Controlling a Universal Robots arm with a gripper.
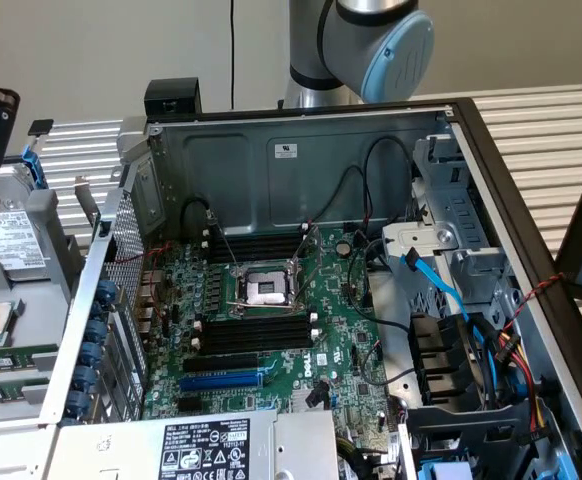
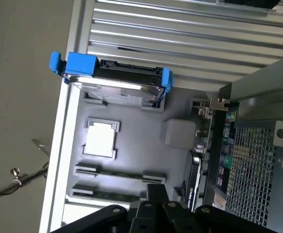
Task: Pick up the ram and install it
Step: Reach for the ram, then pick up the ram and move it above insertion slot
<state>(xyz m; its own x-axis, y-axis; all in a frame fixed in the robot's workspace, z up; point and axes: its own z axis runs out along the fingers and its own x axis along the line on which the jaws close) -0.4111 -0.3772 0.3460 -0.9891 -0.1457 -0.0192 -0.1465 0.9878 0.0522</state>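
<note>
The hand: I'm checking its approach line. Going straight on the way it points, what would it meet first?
Most likely the ram lying in the gray tray, though depth is hard to judge.

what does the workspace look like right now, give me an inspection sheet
surface: slatted metal table carrying an open pc case, with a gray tray beside it
job's things: ram lying in the tray, a second stick alongside; black memory slots on the motherboard look empty
clutter: hard drive in a blue bracket and processor chip, both in the tray
grippers: gripper shut, holding nothing, above the tray near the ram
cables: blue cable and black leads inside the case; red-black wire over its edge
surroundings: arm base behind the case, plain wall
</note>
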